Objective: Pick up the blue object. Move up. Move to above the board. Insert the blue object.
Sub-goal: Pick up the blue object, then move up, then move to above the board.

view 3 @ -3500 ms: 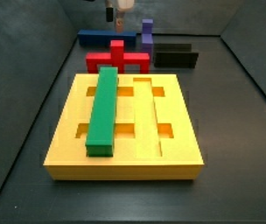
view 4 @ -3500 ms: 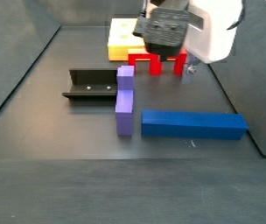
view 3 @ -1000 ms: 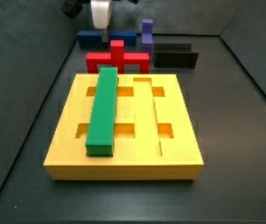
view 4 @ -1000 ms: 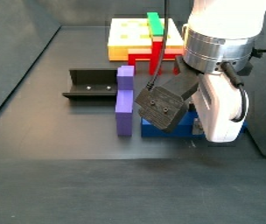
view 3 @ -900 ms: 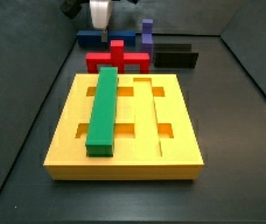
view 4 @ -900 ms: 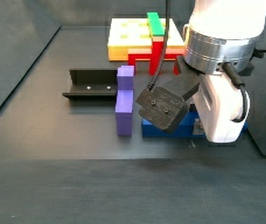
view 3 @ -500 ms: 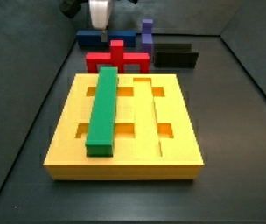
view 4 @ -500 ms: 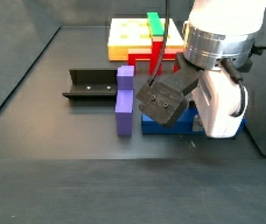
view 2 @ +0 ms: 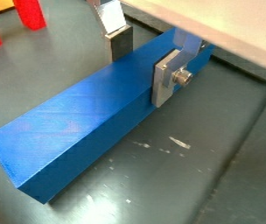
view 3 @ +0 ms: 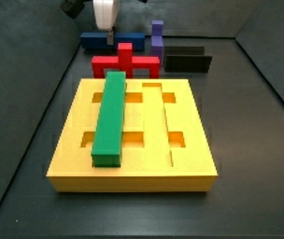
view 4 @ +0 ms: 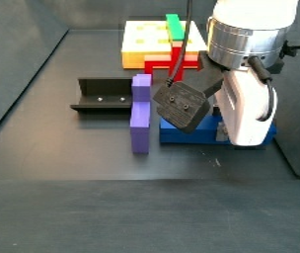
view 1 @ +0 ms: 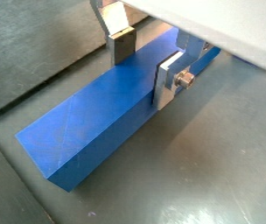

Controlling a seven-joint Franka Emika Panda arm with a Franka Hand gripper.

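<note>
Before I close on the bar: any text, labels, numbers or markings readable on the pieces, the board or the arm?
None can be read in any view.
The blue object, the board, the green bar, the red piece, the purple piece and the fixture are plain.
The gripper straddles the blue object; its fingers carry no marking.

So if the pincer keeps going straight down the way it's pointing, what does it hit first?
Nothing but the floor, probably. The pincer already straddles the blue bar, one finger on each side, so going down presses the bar in the closed fingers against the floor. How far above the floor they are is unclear.
</note>
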